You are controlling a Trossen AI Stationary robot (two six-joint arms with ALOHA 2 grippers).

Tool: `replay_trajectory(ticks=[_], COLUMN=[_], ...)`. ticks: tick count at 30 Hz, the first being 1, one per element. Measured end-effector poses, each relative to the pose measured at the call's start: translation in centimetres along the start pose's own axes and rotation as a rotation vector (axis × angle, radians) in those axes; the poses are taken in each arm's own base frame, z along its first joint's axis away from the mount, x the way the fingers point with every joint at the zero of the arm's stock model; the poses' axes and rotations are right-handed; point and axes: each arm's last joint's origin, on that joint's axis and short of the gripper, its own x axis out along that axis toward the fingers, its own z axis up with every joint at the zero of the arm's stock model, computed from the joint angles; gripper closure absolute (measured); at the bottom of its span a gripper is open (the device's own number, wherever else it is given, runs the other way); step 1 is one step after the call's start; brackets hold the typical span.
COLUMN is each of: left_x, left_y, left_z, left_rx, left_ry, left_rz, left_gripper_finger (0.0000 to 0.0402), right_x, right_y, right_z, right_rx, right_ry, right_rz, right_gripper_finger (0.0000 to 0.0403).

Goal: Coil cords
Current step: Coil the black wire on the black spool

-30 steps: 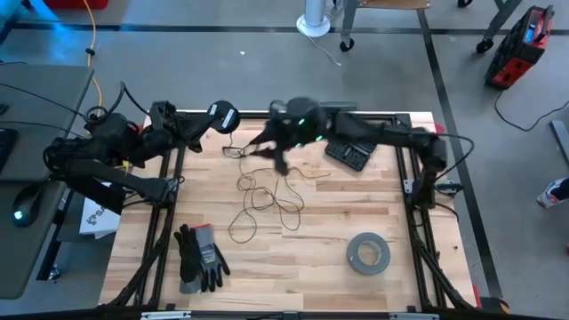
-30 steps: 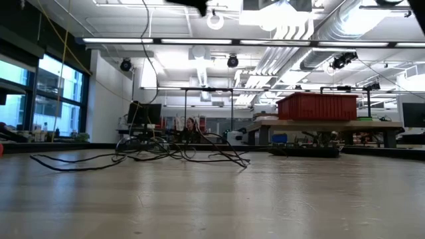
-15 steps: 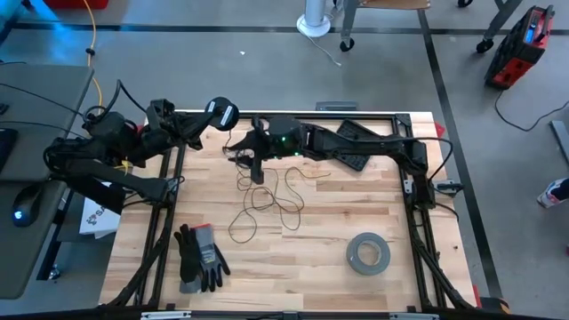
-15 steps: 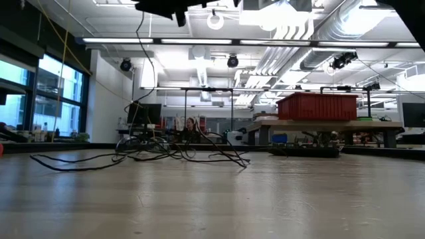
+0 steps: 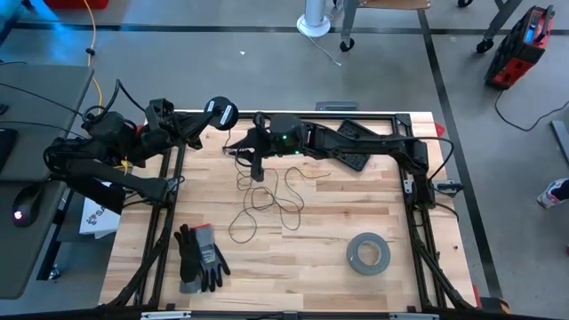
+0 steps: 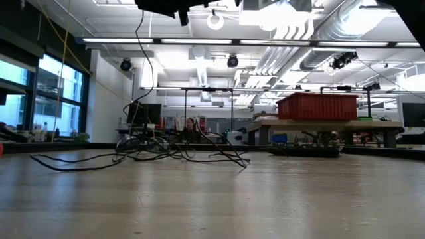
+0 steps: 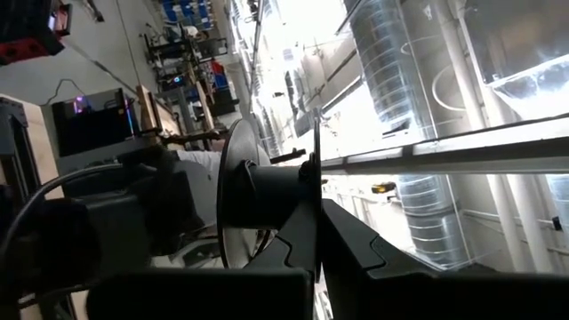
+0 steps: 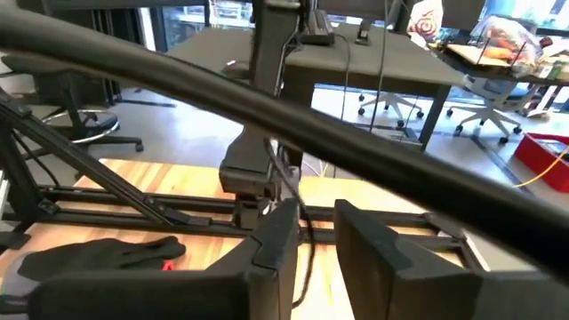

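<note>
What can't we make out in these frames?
- Right pincer on the cord: high view, its fingertips show only small and dark; grip unclear.
- Cord wound on the spool: left wrist view, the core between the flanges is too dark to tell.
- Left pincer tips: high view, the spool covers them.

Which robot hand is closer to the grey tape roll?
The right hand. It hovers over the thin dark cord, up-left of the grey tape roll; the left hand holds the black spool farther off.

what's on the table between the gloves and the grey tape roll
Mostly bare wood in the high view: the gloves lie left, the tape roll right; only the cord's lowest loops reach near it.
</note>
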Motion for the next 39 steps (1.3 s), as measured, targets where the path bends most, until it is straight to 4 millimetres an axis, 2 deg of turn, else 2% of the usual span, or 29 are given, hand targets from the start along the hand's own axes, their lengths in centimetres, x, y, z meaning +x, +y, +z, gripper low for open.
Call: replay_trajectory(ticks=[11,16,19,28,34,39], left_x=[0.0,0.0,0.0,2.4,2.2,2.1], left_y=[0.0,0.0,0.0,1.3,1.0,1.0], left_z=[0.0,0.0,0.0,-1.8,-1.0,-0.6], left_rx=[0.008,0.009,0.011,-0.066,-0.025,-0.006], left_ry=[-0.003,-0.01,-0.011,0.053,-0.007,-0.04], left_rz=[0.002,0.004,0.006,0.024,0.02,0.019], left_gripper_finger=[0.0401,0.0401,0.0401,0.0401,0.0401,0.0401], right_x=[-0.1,-0.2,-0.4,-0.7,-1.3,-1.4], right_y=[0.4,0.8,1.0,2.5,3.8,5.4], right_z=[0.1,0.4,0.7,3.4,5.5,6.2], right_rx=[0.001,0.027,0.052,0.093,0.081,0.029], right_ry=[0.006,-0.015,-0.021,-0.263,-0.33,-0.348], right_rz=[0.036,0.059,0.06,0.059,0.08,0.087], right_gripper_finger=[0.0341,0.0394,0.0399,0.0402,0.0402,0.0402])
